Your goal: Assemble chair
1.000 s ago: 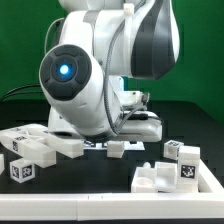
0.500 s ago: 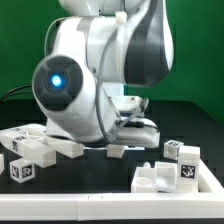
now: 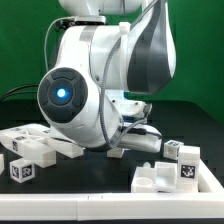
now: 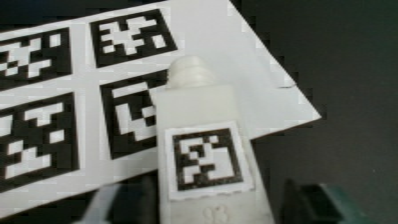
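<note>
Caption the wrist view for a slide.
Wrist view: tagged white chair bar with a pegged end, framed between the fingers, overlapping the edge of the marker board against the dark table.

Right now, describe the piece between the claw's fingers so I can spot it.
Find the marker board with its tags. Across its edge runs a slim white bar. Unlike the chunky blocks, it ends in a rounded nub and carries one tag.

Green backdrop [image 3: 20, 40] behind; black tabletop [image 3: 90, 176], possibly cloth-covered.
</note>
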Tool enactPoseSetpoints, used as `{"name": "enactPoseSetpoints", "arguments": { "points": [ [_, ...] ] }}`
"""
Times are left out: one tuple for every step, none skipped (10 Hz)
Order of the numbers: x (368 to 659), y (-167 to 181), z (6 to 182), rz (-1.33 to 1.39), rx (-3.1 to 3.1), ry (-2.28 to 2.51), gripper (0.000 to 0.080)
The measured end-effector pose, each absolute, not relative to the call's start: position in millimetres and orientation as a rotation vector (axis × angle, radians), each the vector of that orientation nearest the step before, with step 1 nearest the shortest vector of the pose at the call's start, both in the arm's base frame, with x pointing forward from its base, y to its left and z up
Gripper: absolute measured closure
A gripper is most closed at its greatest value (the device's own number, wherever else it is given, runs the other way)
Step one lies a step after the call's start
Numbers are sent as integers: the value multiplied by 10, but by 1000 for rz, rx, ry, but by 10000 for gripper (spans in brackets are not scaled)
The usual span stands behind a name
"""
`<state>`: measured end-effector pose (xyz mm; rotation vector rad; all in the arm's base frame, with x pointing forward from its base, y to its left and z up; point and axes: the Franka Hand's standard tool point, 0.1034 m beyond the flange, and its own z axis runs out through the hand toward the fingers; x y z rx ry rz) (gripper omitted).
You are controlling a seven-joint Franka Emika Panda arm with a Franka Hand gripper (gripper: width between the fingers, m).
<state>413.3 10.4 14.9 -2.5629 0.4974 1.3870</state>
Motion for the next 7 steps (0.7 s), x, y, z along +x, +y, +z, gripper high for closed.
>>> {"name": "enactPoseSetpoints", "arguments": {
  "points": [
    [4133, 101, 149, 1387, -2562, 499, 517],
    [4133, 99, 149, 1387, -2562, 499, 517],
    [4138, 99, 163, 1388, -2560, 500, 517],
    [4196, 110, 272, 1381, -2557, 492, 517],
    [4309, 112, 465, 1336, -2567, 483, 517],
    [4377, 114, 695, 1330, -2552, 469, 517],
    [4518, 101, 806, 1231, -2617, 435, 517]
  ]
}}
